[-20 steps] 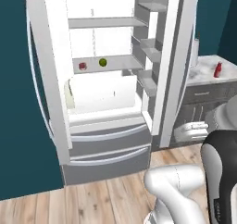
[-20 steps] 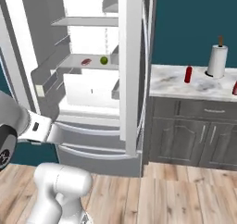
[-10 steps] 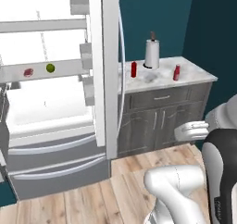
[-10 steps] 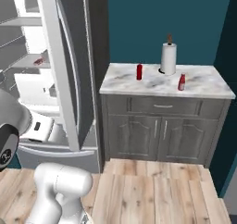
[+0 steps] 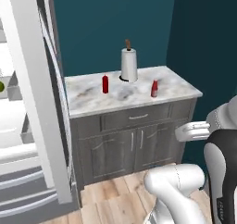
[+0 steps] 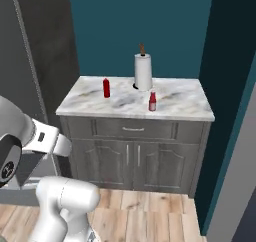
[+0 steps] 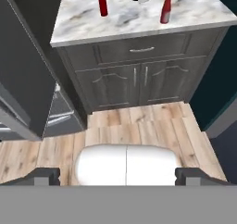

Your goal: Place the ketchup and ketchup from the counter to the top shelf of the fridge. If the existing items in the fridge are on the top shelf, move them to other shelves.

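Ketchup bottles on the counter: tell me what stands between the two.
Bare marbled counter lies between the left ketchup bottle and the right ketchup bottle in the right base view; the paper-towel roll stands behind that gap.

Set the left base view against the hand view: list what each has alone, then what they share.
Left base view alone: the open fridge's white interior, a yellow-green fruit at the picture's edge, and the whole paper-towel roll.
Hand view alone: the spread fingers.
Shared: the wooden floor, the counter and both ketchup bottles.
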